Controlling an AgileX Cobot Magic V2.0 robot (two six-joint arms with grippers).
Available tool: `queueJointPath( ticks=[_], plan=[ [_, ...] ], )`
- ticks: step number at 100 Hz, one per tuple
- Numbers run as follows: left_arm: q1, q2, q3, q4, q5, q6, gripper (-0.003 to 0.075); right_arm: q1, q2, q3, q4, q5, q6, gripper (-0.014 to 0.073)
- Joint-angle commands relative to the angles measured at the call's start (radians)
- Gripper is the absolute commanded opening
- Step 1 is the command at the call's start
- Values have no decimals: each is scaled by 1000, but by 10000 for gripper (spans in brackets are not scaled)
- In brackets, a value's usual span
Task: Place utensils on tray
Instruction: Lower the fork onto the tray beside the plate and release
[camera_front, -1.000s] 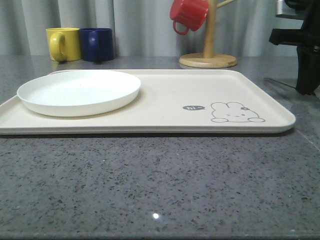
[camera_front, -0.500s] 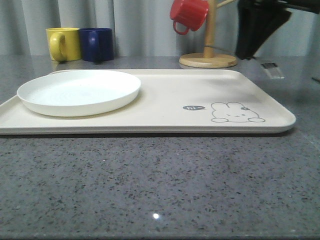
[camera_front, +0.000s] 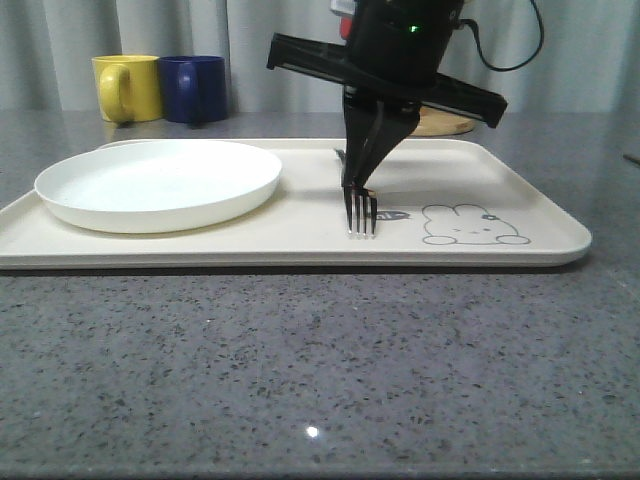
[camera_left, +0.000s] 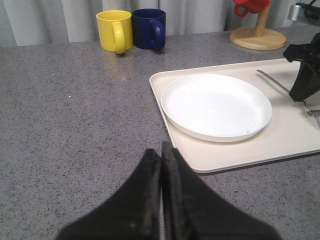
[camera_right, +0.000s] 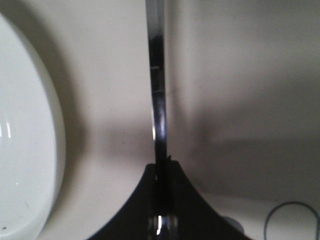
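Tray (camera_front: 300, 225) first: the cream rectangle with a low rim lies flat on the grey speckled desk (camera_front: 320, 370), a grey rabbit drawing (camera_front: 468, 226) near its right front corner. A round white plate (camera_front: 158, 183) sits on the tray's left part. Above the middle of the tray the right hand (camera_front: 362, 183) points down, its fingers closed on the fork (camera_front: 360, 212), which is held with tines toward the front, their tips at or just above the tray surface beside the rabbit's speech bubble. In the right wrist view the fork handle (camera_right: 158, 90) runs straight out from between the pinched fingers. The left hand (camera_left: 161, 160) hangs over bare desk with its fingers pressed together, holding nothing. A yellow mug (camera_front: 126, 88) and a dark blue mug (camera_front: 194, 88) stand side by side at the back
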Motion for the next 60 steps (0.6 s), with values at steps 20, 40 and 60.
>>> queueJointPath(
  ticks=[20, 40, 60],
  plan=[
    [-7, 12, -23, -10, -67, 1, -19, 0, -46, -32, -31, -39, 25, 38],
    [-7, 12, -23, -10, -67, 1, -19, 0, -46, -32, -31, -39, 25, 356],
    [-7, 12, -23, -10, -67, 1, -19, 0, -69, -44, -47, -12, 17, 390]
  ],
)
